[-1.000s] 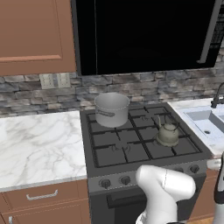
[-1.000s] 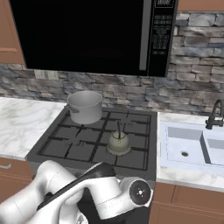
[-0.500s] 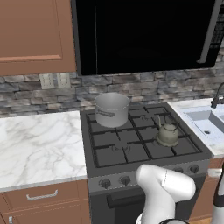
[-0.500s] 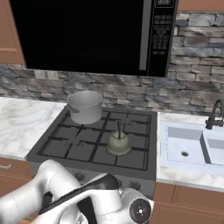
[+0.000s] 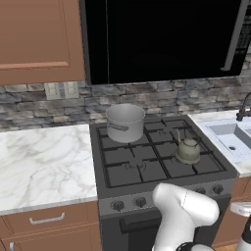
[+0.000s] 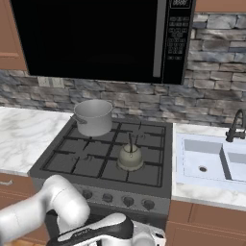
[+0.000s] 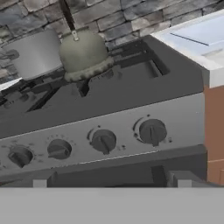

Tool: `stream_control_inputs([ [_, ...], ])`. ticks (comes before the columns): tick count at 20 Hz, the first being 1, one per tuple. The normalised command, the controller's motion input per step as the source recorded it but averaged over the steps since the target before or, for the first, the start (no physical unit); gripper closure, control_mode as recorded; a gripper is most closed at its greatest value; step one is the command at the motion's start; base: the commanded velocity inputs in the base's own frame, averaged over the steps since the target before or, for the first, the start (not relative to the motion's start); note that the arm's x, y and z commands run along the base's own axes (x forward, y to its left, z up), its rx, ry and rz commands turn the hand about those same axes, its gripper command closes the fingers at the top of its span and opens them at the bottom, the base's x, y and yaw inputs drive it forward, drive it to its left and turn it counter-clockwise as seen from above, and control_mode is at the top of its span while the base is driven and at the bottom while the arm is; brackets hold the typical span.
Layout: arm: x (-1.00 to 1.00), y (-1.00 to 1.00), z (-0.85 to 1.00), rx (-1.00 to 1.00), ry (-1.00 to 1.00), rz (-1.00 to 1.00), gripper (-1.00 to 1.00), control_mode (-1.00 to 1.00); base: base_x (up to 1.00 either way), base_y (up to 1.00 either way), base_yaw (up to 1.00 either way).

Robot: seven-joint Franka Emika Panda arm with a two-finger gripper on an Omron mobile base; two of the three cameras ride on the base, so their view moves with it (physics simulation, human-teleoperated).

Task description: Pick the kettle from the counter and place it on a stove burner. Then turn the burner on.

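Note:
The grey-green kettle [image 5: 188, 151] [image 6: 130, 157] [image 7: 83, 52] stands upright on the front right stove burner [image 5: 208, 164] [image 6: 148, 171] of the black cooktop. The white marble counter [image 5: 44, 162] [image 6: 21, 137] lies left of the stove. My gripper [image 7: 109, 180] is open and holds nothing. It hangs low in front of the stove's control panel, facing the row of knobs; the rightmost knob [image 7: 152, 131] and the one beside it [image 7: 103, 141] are nearest. Its fingertips [image 7: 178, 178] stand wide apart, short of the panel.
A steel pot [image 5: 125, 122] [image 6: 93, 116] [image 7: 33, 54] sits on the back left burner. A sink [image 5: 230, 137] [image 6: 211, 161] with a dark faucet lies right of the stove. A microwave hangs above the cooktop. Brown cabinet fronts flank the oven.
The arm has sunk lower in front of the stove, taking the hand down toward the knob panel. The kettle and the pot have not moved.

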Motion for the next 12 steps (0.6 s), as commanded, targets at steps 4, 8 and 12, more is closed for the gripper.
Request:
stream_control_inputs([
  [4,0.00,0.00,-0.47,-0.02,-0.19,0.00,-1.00,-1.00,0.00,0.00,0.00],
  [8,0.00,-0.01,-0.07,0.00,-0.04,0.00,-1.00,-1.00,0.00,0.00,0.00],
  [12,0.00,0.00,0.00,0.00,-0.01,0.00,-1.00,-1.00,0.00,0.00,0.00],
])
